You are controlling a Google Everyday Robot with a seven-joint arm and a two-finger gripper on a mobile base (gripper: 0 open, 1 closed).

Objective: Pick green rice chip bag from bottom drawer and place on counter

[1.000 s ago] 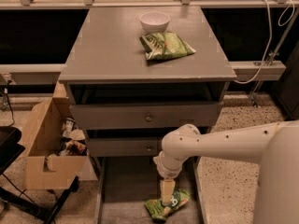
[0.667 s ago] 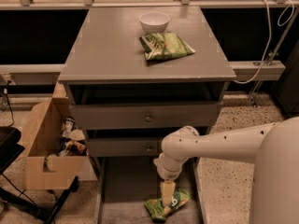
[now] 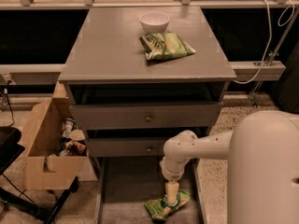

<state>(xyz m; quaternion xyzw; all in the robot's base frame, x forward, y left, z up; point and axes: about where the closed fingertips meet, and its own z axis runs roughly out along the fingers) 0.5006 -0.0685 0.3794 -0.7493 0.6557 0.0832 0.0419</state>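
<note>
The gripper has moved lower in 1 second: it points down onto the green rice chip bag (image 3: 159,210), which lies in the open bottom drawer (image 3: 126,190). Whether the jaws grip it cannot be told. On the tabletop (image 3: 103,45), 1 white bowl (image 3: 154,21) touches 1 paler green bag (image 3: 166,45). A cardboard box (image 3: 39,171) holds clutter.

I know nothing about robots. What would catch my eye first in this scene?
A bulky white robot arm reaches in from the right, its hand pointing down right at a small bright green snack bag lying in the open grey bottom drawer. Above, the flat grey counter carries a paler green striped bag beside a white bowl. An open cardboard box of clutter stands on the floor to the left.
</note>
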